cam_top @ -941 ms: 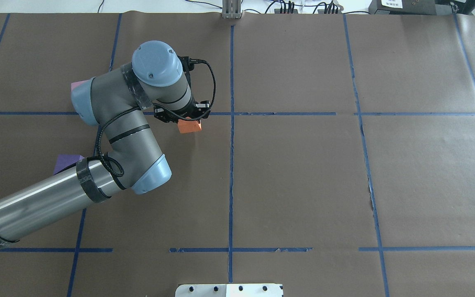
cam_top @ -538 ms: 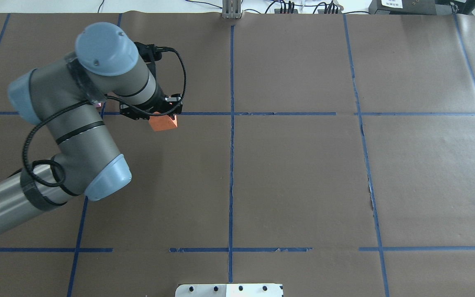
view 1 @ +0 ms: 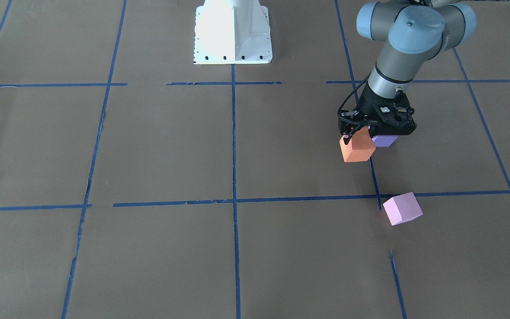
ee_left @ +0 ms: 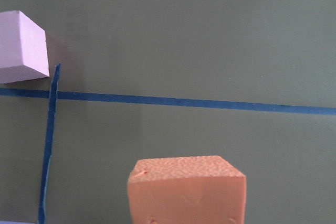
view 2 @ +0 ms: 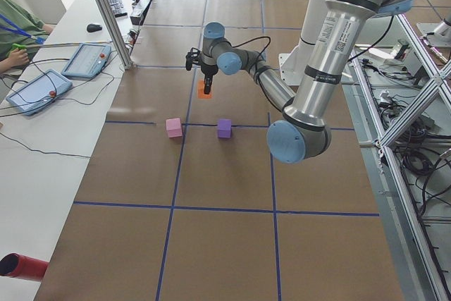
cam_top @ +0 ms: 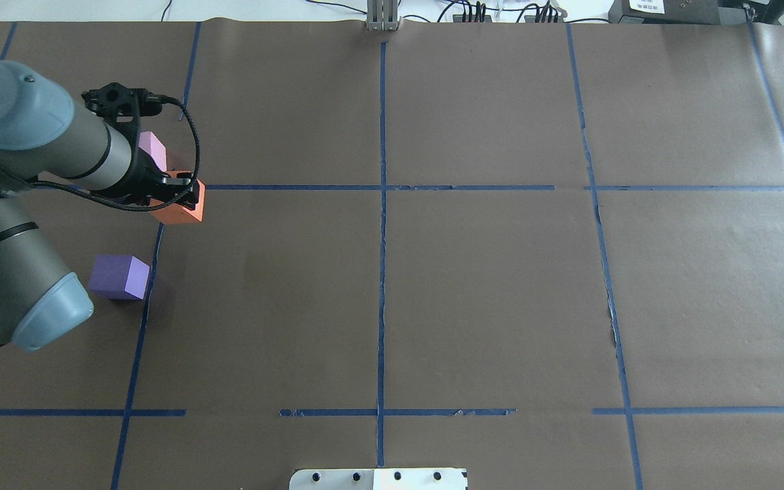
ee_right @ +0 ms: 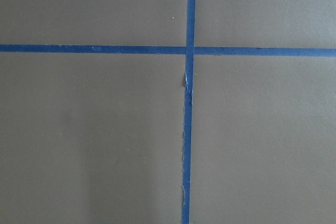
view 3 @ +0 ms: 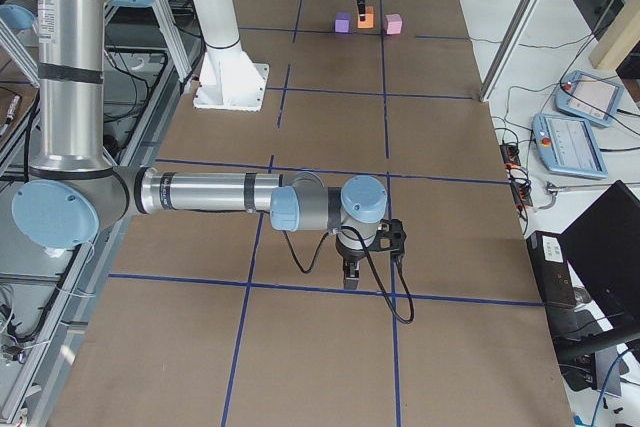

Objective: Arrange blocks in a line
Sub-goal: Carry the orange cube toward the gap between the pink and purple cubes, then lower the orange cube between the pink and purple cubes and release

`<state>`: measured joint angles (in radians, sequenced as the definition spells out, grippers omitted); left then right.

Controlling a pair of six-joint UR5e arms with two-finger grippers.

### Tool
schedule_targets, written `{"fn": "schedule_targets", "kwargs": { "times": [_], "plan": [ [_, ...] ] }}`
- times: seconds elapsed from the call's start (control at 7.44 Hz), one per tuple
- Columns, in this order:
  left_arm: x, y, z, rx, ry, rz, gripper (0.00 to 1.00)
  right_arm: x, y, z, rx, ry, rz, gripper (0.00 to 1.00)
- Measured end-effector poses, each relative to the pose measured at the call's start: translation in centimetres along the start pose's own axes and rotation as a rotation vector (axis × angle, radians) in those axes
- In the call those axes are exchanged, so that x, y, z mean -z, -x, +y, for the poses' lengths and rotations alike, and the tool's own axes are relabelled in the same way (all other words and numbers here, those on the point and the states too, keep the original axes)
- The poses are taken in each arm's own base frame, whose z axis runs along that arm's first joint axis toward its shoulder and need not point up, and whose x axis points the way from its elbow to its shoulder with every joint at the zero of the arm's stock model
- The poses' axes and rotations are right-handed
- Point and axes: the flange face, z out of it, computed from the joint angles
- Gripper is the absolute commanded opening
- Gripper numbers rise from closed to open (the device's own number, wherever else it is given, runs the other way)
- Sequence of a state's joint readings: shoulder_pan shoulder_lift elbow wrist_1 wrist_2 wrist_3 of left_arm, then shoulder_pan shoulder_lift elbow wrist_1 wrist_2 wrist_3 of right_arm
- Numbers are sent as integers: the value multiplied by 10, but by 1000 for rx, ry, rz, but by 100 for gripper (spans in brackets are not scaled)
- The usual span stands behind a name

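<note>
Held block (cam_top: 180, 212) in the left hand (cam_top: 184, 195); on the surface (cam_top: 487, 292), far block (cam_top: 154, 148) beyond it; near block (cam_top: 118, 277) on its robot side.

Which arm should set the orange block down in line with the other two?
Left. The left gripper has its fingers closed on the orange block, between the purple block and the pink block; the right gripper is far from all three.

Brown-papered table (cam_top: 501, 286) carries violet block (cam_top: 118, 276) and pink block (cam_top: 153, 148).
</note>
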<state>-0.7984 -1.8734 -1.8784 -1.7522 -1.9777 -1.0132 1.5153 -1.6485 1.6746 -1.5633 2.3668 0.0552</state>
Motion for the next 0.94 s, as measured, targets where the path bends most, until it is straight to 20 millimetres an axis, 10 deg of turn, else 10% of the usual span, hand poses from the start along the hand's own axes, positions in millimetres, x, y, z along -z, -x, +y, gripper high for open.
{"fn": "schedule_targets", "kwargs": {
  "times": [0.27, 0.94],
  "plan": [
    [-14, 49, -1, -16, -23, 9, 0, 0, 0, 0, 0, 1, 0, 100],
    [-50, 76, -12, -3, 3, -44, 0, 0, 0, 0, 0, 0, 0, 100]
  ]
}}
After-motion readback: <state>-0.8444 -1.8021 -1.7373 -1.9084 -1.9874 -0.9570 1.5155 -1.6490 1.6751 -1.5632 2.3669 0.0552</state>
